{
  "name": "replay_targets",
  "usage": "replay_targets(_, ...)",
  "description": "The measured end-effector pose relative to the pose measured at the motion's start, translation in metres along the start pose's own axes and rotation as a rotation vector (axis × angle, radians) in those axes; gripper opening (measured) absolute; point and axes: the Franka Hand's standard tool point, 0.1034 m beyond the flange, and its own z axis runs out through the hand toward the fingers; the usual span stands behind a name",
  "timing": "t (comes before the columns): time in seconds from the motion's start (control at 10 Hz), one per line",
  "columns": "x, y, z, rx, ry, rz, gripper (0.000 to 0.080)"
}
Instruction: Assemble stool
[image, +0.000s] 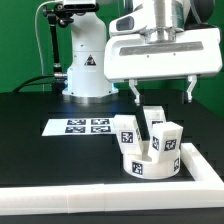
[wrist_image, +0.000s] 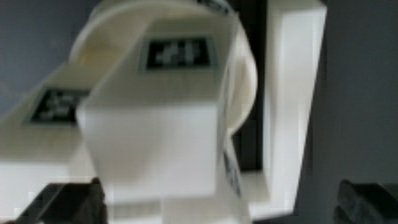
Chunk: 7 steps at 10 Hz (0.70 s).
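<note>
The stool's round white seat lies flat in the corner of the white border wall. Three chunky white legs stand upright on it: one on the exterior view's left, one at the back and one on the right, each with black-and-white tags. My gripper hangs open just above the legs, its fingertips to either side of the back leg's top and touching nothing. In the wrist view a blurred tagged leg takes up only the left part of the space between the dark fingertips of the gripper.
The marker board lies flat on the black table to the exterior view's left of the stool. The L-shaped white border wall runs along the front and up the right side. The arm's white base stands behind.
</note>
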Motion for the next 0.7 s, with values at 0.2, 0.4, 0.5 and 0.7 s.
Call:
replay_targets(0.2,0.0051,0.0000,-0.0035,0.009,-0.118,0.006,0.0649)
replay_targets(0.4,0.0006,0.0032,-0.0051,0.014,-0.291,0.028,0.0649)
replay_targets(0.5,0.0030,0.0040,-0.0045,0.014,-0.318,0.033,0.0649)
replay_targets(0.7,0.0029,0.0043,-0.0048,-0.012,-0.320,-0.068,0.0649)
